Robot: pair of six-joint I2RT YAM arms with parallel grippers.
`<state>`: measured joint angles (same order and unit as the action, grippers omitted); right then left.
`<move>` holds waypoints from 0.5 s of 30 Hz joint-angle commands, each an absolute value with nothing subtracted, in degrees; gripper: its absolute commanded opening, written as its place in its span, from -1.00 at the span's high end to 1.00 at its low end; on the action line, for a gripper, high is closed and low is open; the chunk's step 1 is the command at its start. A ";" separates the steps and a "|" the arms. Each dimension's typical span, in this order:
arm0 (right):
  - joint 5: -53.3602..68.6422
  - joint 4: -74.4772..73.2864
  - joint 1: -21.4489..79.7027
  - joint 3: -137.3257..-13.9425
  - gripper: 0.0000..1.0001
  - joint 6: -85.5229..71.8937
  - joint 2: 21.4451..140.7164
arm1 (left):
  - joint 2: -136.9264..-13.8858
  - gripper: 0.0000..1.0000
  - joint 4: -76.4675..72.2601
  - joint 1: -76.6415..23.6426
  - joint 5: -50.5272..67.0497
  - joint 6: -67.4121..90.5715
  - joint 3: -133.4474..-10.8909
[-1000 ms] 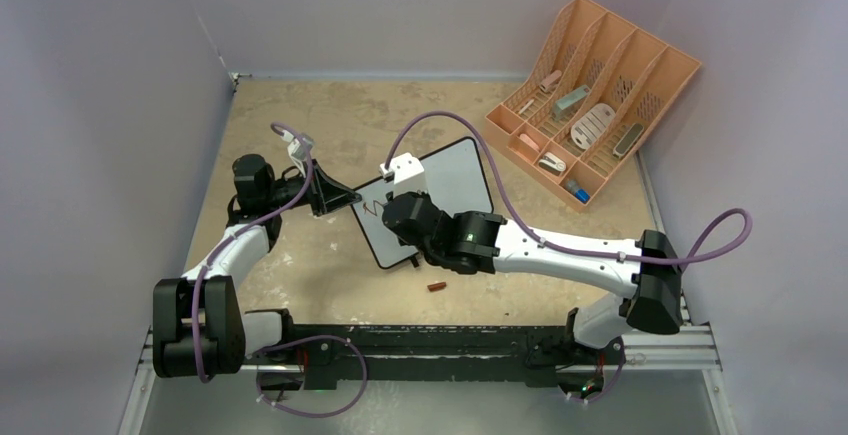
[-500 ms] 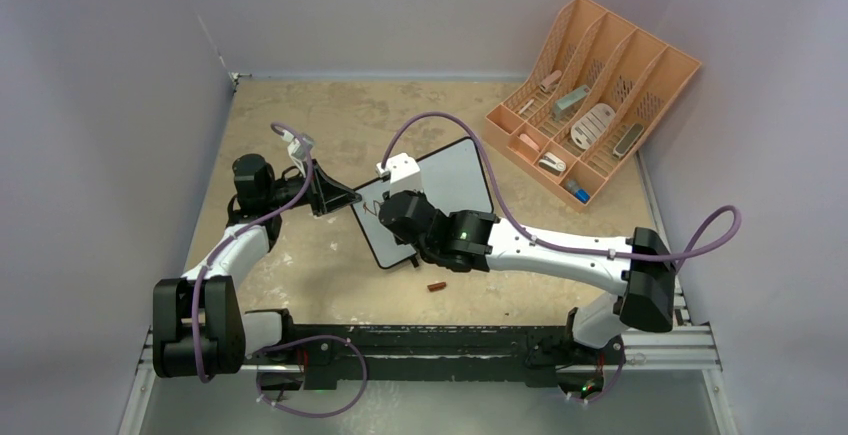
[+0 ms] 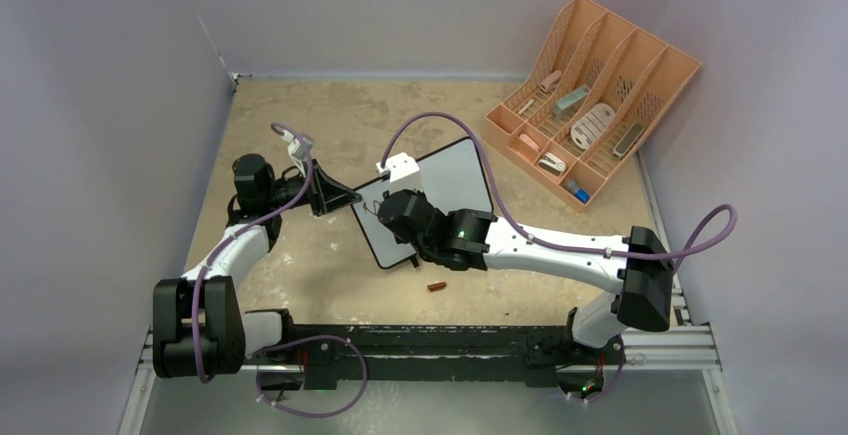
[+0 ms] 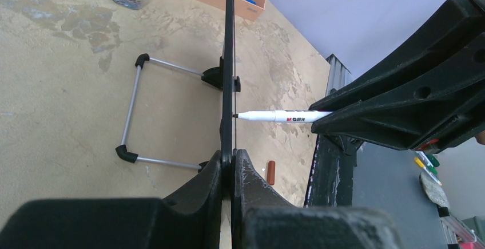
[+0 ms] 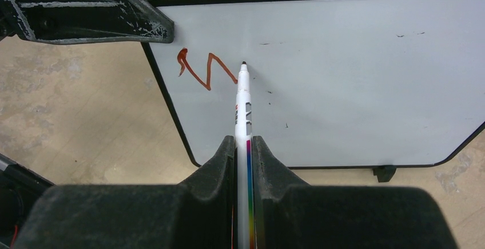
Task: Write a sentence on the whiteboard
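step: writing, only first strokes down | whiteboard (image 3: 455, 167) propped mid table (image 3: 330, 115), left fingers (image 4: 206, 183) clamped on its edge | right fingers (image 5: 220, 160) gripping marker (image 5: 243, 103), tip on board beside red zigzag (image 5: 197, 68) | next: probably a steady stroke rightward, light pressure, board braced

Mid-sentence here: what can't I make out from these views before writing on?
Top external: most of the red strokes, under the right arm.
Left wrist: whiteboard edge-on, its face unseen.
Right wrist: marker rear end, sunk in the right pincer and cut by the bottom edge.
Top external: organizer contents, too small.
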<state>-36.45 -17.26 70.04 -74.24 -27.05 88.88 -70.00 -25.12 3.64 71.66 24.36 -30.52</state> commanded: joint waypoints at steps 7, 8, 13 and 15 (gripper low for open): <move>-35.92 -16.19 69.70 -75.76 1.00 -27.12 89.38 | -69.10 1.00 -24.70 2.60 73.72 22.24 -31.36; -35.77 -16.25 69.68 -75.70 1.00 -27.19 89.34 | -69.08 1.00 -24.70 2.62 73.66 22.23 -31.34; -35.32 -16.96 69.70 -75.50 1.00 -27.46 88.87 | -69.09 1.00 -24.70 2.57 73.65 22.18 -31.32; -35.25 -17.53 69.69 -75.41 1.00 -27.56 88.76 | -69.13 1.00 -24.70 2.59 73.65 22.15 -31.32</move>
